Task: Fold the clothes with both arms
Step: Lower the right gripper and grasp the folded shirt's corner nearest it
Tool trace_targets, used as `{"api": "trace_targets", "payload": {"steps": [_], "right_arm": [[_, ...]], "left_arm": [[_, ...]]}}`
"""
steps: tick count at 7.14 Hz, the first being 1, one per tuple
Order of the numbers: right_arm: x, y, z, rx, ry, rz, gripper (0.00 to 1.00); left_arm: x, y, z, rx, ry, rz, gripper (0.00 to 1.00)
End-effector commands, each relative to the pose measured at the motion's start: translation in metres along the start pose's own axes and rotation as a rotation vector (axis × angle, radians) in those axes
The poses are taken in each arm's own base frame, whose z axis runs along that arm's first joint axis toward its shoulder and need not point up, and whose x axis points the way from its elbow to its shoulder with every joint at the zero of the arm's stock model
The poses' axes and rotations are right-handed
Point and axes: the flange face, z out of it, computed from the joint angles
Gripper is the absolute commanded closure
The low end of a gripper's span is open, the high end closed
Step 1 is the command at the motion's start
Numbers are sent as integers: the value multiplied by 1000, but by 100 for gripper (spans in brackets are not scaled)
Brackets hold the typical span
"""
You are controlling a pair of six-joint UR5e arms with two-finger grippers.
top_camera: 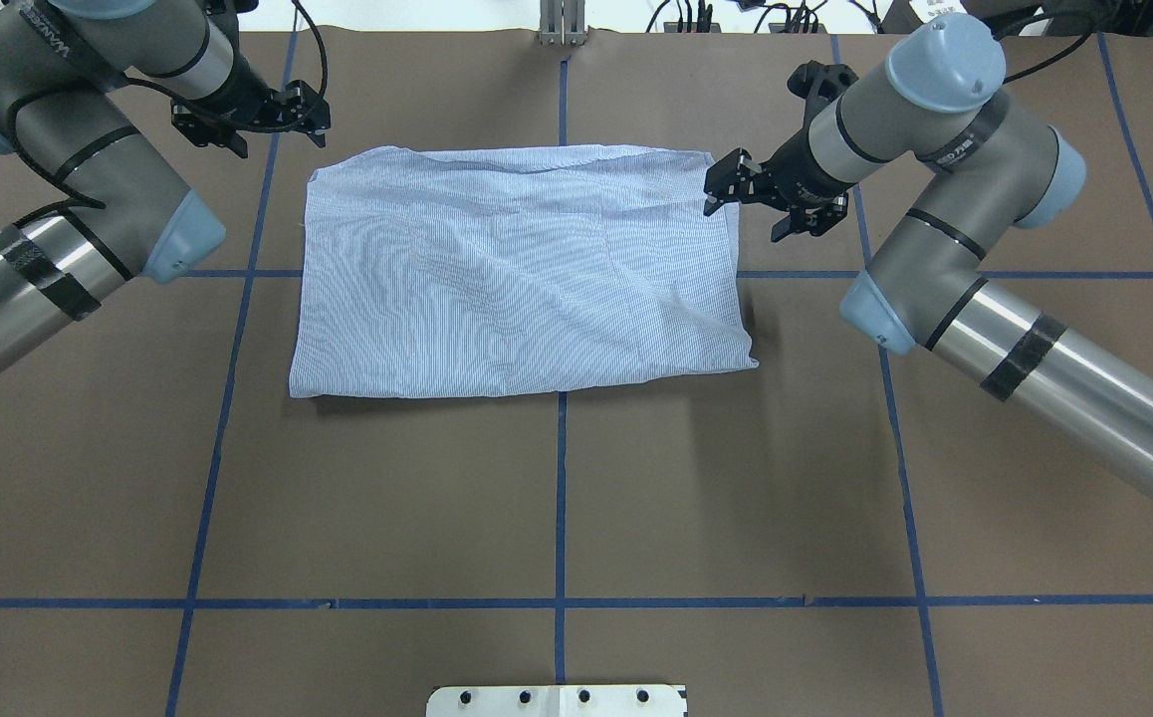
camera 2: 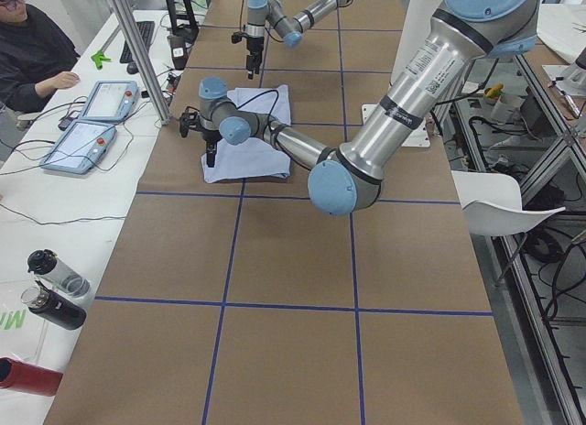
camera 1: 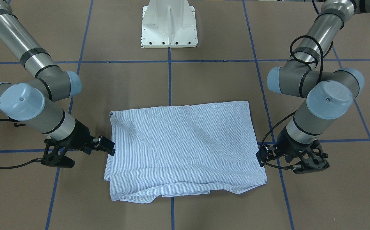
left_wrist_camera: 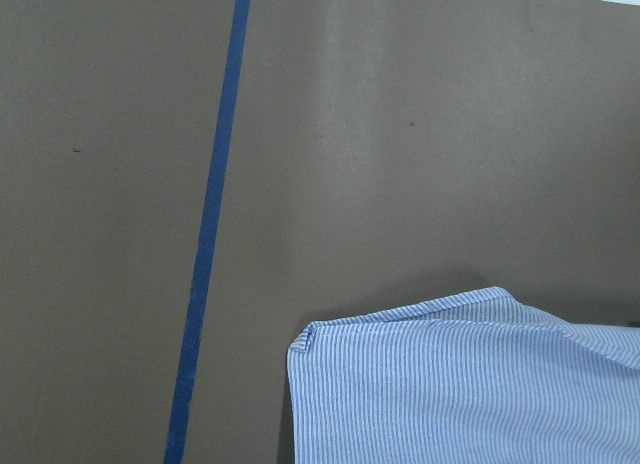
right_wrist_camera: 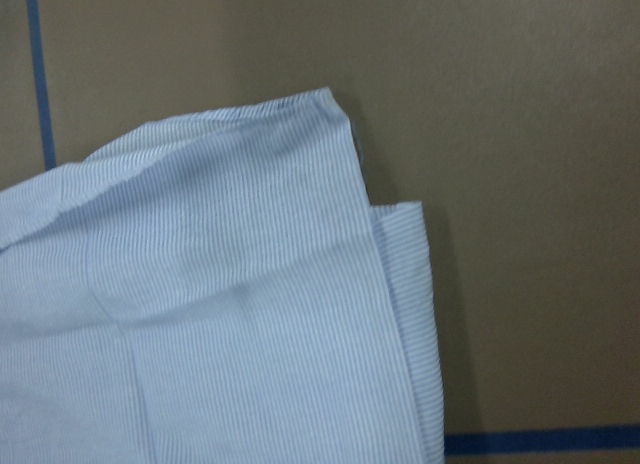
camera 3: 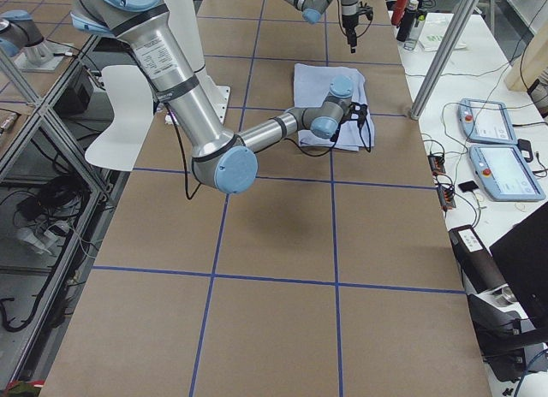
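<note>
Shirt [top_camera: 522, 269] flat on brown table [top_camera: 557, 498]

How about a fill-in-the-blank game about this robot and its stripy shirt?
The striped shirt lies folded on a ___ table.
The tape lines on it are ___.
The left pincer and the right pincer sit on ___ sides of the shirt.
Missing words: brown, blue, opposite.
</note>
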Motion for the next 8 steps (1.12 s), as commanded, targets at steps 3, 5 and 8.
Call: {"api": "trace_targets", "payload": {"steps": [3, 5, 8], "right_arm": [[25, 69, 30, -63, 29, -11, 1], [21, 70, 32, -68, 27, -13, 26], [15, 69, 31, -58, 19, -14, 54]], "left_arm": [[9, 4, -18, 16, 24, 5, 0], [12, 6, -24, 20, 28, 6, 0], [11, 4, -25, 25, 26, 3, 0]]}}
